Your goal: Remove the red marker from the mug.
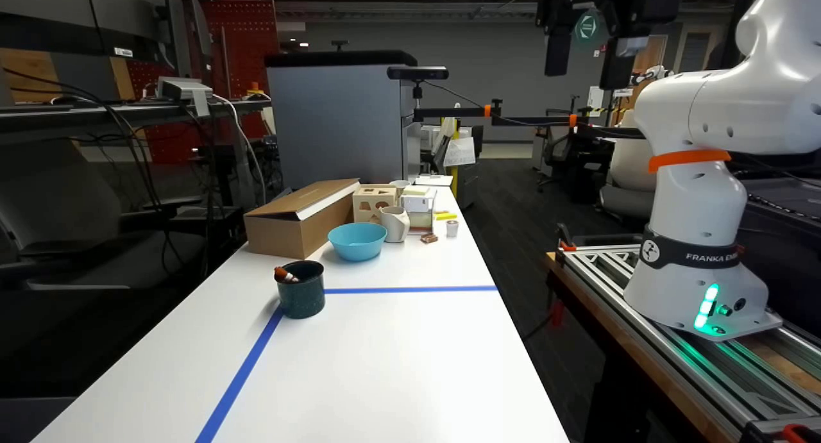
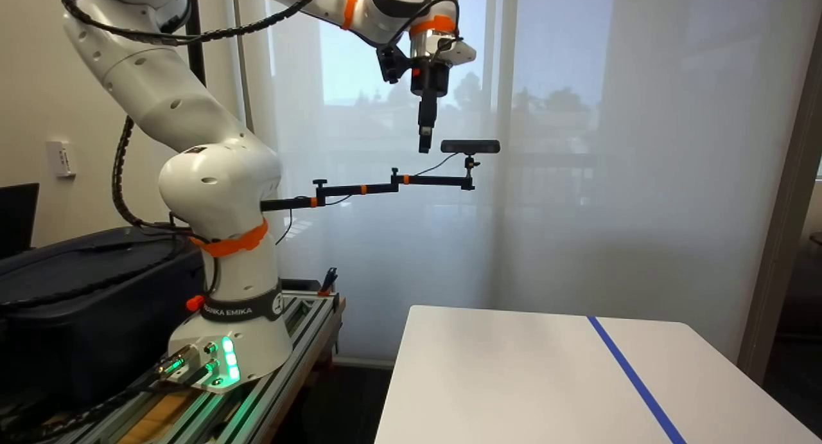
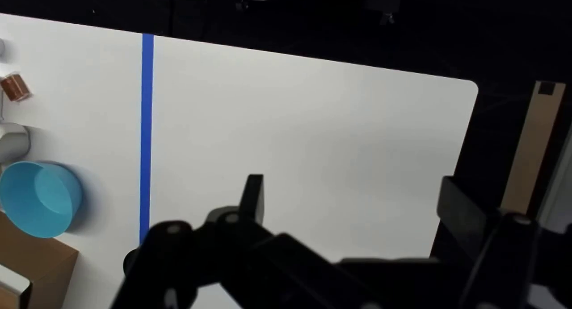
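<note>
Nearest, in the wrist view, your gripper [image 3: 351,197] holds nothing: its jaws stand wide apart, presumably to pass either side of a thin stick. It hangs high over the table [image 1: 410,359], a height that should keep it clear of anything standing there. Below it, blue tape [image 1: 245,366] likely marks out a working area, and the mug [image 1: 303,297] stands upright where the two strips would meet, perhaps a chosen starting spot. The red marker [image 1: 281,274] leans inside the mug, its reddish end propped at the rim, which should give you something to grasp without reaching deep. From your gripper the marker lies well below and across, on the side of the table away from the arm's base [image 1: 680,295]; you cannot make it out in the wrist view, so an exterior view is your better guide. Farther off, past the tape, the blue bowl [image 1: 357,245] and cardboard box [image 1: 274,236] look placed to leave you room.
</note>
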{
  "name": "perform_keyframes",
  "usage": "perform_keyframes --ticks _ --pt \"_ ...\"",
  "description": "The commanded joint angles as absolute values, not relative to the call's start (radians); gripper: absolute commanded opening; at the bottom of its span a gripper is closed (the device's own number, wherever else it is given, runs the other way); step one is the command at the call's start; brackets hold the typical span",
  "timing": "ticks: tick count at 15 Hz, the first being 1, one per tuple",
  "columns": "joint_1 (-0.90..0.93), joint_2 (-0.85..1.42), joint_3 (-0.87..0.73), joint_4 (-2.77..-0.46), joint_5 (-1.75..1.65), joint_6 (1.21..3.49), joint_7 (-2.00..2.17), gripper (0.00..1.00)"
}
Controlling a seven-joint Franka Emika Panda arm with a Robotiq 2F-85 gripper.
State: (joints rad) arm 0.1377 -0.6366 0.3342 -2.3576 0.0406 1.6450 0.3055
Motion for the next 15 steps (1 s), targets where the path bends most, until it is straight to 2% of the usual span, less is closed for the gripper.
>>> perform_keyframes --ticks 1,15 --pt "0.148 -0.587 0.284 -2.367 0.064 1.655 0.271 1.00" --pt "0.004 -0.123 0.023 -2.219 0.005 1.945 0.095 1.00"
